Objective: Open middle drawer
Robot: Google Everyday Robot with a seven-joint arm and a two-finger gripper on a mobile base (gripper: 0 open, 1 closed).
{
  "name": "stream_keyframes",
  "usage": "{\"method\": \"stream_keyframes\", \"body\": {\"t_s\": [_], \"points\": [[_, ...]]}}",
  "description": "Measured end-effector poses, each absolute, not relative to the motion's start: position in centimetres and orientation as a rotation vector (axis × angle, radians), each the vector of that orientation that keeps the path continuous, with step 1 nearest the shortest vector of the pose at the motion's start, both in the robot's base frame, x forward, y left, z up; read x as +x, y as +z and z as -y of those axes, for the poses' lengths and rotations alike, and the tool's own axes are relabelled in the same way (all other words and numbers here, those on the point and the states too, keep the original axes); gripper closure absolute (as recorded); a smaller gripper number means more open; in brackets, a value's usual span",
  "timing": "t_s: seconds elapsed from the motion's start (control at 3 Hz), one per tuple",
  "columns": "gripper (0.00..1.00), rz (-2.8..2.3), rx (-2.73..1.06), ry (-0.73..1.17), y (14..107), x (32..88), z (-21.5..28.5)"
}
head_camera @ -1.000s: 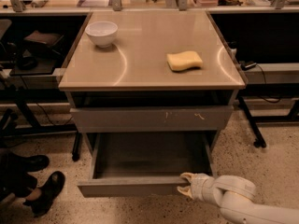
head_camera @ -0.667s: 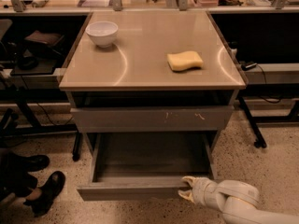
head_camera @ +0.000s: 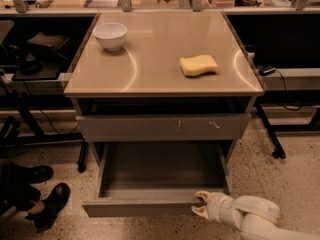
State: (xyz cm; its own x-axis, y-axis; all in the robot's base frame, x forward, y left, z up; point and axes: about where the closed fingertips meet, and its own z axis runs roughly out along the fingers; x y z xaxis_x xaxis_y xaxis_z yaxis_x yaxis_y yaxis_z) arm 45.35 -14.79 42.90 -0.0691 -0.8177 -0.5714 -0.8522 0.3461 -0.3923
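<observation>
White gripper (head_camera: 200, 204) pinches the near-right front lip of the grey metal middle drawer (head_camera: 145, 208); pull straight nearward, level.

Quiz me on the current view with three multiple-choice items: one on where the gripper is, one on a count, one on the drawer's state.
1. Where is the gripper?
A. On the cabinet top
B. At the right end of the middle drawer's front
C. Beside the shoes

2. How many things sit on the cabinet top?
A. One
B. Four
C. Two

3. What state is the middle drawer in?
A. Pulled out
B. Shut flush
C. Taken out and lying on the floor

Answers:
1. B, it sits low at the drawer front's right end.
2. C, only a white bowl and a yellow sponge are there.
3. A, its grey tray shows behind the front.
</observation>
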Motion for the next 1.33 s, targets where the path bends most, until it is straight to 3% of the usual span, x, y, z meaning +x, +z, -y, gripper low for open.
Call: {"method": "stream_keyframes", "body": {"t_s": [1.33], "points": [[1.00, -1.874, -1.456, 0.066, 42.9, 43.9, 15.0]]}}
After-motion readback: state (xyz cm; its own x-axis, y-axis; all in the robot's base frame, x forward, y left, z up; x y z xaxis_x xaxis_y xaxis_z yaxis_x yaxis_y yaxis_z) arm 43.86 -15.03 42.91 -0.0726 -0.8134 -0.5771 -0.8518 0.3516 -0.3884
